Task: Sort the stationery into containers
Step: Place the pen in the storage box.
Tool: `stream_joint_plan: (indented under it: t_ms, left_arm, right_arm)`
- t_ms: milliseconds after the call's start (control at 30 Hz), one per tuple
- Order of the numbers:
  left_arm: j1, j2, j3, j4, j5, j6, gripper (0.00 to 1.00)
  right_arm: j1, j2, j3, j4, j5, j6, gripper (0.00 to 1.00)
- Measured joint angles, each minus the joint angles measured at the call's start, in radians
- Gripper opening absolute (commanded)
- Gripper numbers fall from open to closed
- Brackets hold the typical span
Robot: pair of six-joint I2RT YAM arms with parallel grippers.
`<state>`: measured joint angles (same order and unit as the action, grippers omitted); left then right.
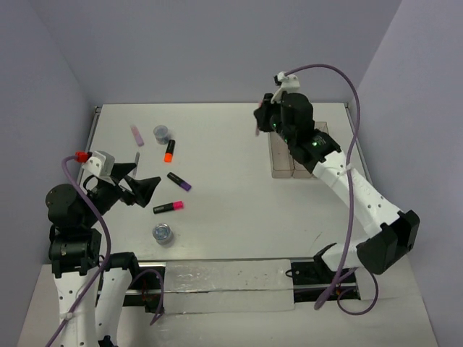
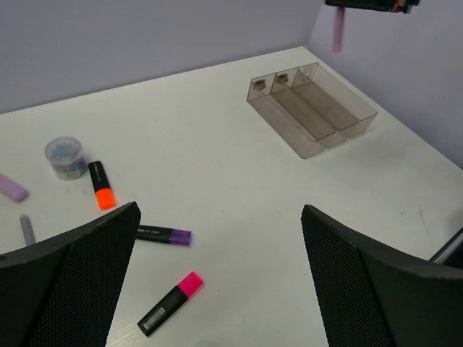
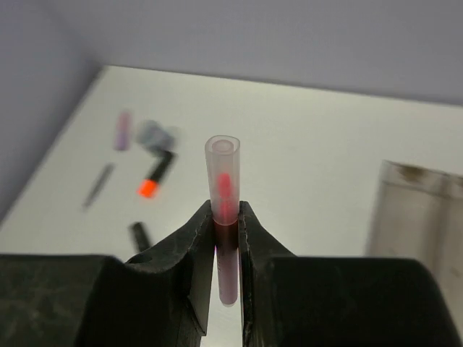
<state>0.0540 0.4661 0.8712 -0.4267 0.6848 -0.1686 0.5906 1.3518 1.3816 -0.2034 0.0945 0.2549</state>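
Note:
My right gripper is shut on a thin pink translucent stick and holds it upright in the air, left of the three joined clear bins. From above, the right gripper is near the bins' far left corner. My left gripper is open and empty above the table's left side. In the left wrist view its jaws stand wide apart, with the pink highlighter and purple highlighter below them. The orange highlighter, a thin grey stick, a pale pink block and two clear pots lie at the left.
The bins show nothing but small brown bits at their far ends. Lavender-grey walls stand close on the left, back and right. A clear plastic sheet lies at the near edge between the arm bases.

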Motion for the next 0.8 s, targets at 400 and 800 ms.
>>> stream_joint_plan:
  t_ms: [400,800]
  left_arm:
    - [0.0,0.033,-0.021,-0.076,-0.076,0.079,0.99]
    - [0.0,0.041,-0.035,-0.088,-0.085,0.095,0.99]
  right_arm:
    - [-0.369,0.428,0.097,-0.341,0.282,-0.108,0.0]
    - [-0.46,0.605,0.152,-0.36,0.254,-0.157,0.12]
